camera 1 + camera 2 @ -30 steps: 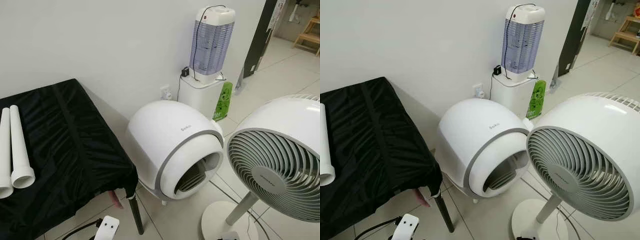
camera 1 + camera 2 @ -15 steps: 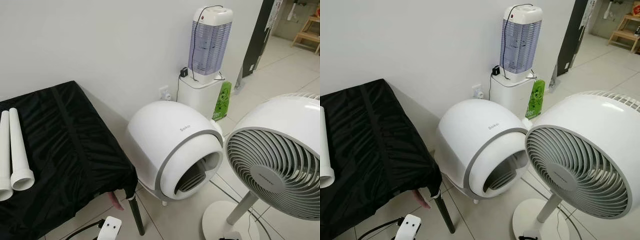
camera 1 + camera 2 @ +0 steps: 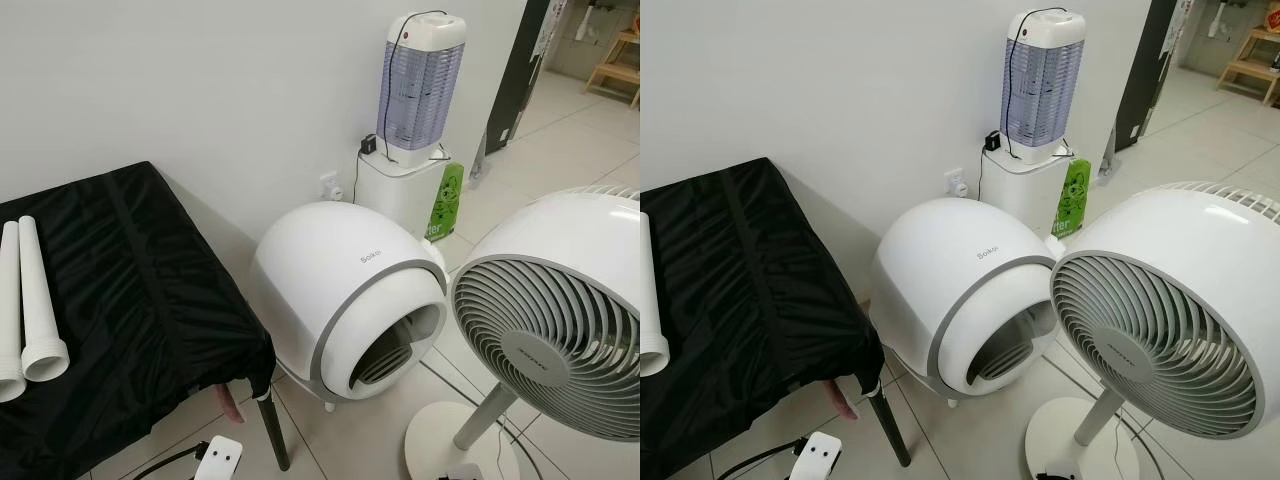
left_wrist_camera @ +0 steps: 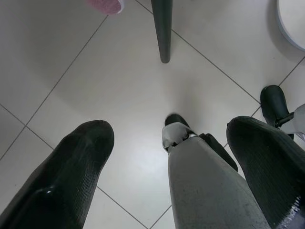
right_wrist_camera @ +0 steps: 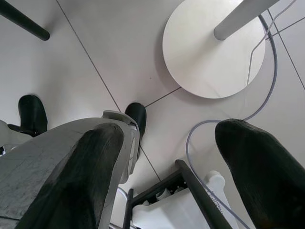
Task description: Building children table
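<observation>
left gripper (image 4: 169, 157): hanging low, fingers spread wide, holding nothing
right gripper (image 5: 167, 167): same, wide open and idle
table legs (image 3: 30, 300): up on the black table (image 3: 150, 290), well above your left gripper
tip: turn left and square up first

A table draped in a black cloth (image 3: 130, 300) stands against the white wall, one dark leg (image 3: 273, 440) exposed at its near corner. Two white tubes (image 3: 30, 300) lie on the cloth side by side, touching, each with a flared collar at its near end.

The tiled floor (image 3: 560, 160) carries a white domed litter box (image 3: 345, 300) beside the table, a pedestal fan (image 3: 560, 330) on a round white base (image 3: 440, 445) next to it, and a white cabinet (image 3: 400, 195) against the wall behind. A white piece of your left arm with a dark cable hangs above the tiles by the table leg. A pink item (image 3: 232, 403) shows under the cloth's edge; what it is cannot be told.
</observation>
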Available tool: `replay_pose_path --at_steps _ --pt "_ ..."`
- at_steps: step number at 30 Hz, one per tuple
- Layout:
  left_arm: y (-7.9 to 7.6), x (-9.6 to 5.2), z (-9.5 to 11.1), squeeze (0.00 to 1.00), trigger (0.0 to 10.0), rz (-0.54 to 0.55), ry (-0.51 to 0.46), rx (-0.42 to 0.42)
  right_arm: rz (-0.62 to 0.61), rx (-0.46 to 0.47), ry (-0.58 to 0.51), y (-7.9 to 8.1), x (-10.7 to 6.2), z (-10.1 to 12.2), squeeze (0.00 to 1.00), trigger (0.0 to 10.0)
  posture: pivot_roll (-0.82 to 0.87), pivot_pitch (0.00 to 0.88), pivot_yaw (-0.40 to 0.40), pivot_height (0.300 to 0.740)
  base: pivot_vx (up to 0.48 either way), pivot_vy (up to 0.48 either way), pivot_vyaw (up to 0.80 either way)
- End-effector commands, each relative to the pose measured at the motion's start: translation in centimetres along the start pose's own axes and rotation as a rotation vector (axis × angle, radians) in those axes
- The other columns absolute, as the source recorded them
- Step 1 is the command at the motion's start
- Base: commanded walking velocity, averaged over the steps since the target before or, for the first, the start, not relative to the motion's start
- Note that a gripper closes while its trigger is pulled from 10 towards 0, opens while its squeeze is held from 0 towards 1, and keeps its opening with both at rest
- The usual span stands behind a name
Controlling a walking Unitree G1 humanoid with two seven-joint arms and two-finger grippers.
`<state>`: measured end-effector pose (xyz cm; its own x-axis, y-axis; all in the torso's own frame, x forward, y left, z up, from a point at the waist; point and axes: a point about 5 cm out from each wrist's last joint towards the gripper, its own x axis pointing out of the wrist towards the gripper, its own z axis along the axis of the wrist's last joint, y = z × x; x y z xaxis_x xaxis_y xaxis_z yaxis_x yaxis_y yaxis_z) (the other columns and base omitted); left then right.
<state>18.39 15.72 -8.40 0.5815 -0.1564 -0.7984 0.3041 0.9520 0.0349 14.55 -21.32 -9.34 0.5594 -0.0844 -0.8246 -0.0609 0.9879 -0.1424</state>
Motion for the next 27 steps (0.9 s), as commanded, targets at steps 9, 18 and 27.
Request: replay_pose_path --at_steps 9,18,27 --pt "0.16 -0.03 -0.32 0.0 10.0 0.004 0.032 0.019 0.032 -0.012 0.059 1.0 -0.34 -1.66 0.0 10.0 -0.14 0.0 0.1 0.74 0.0 0.0 0.27" --pt "0.27 -0.03 -0.35 0.0 10.0 0.002 0.045 0.022 0.029 -0.027 0.064 1.0 -0.34 -1.7 0.0 10.0 -0.14 0.0 0.101 0.74 0.0 0.0 0.8" --pt "0.3 -0.02 -0.27 0.0 10.0 0.006 0.037 0.006 0.028 -0.036 0.062 1.01 -0.27 -1.48 0.0 10.0 -0.13 0.0 0.089 0.74 0.0 0.0 0.8"
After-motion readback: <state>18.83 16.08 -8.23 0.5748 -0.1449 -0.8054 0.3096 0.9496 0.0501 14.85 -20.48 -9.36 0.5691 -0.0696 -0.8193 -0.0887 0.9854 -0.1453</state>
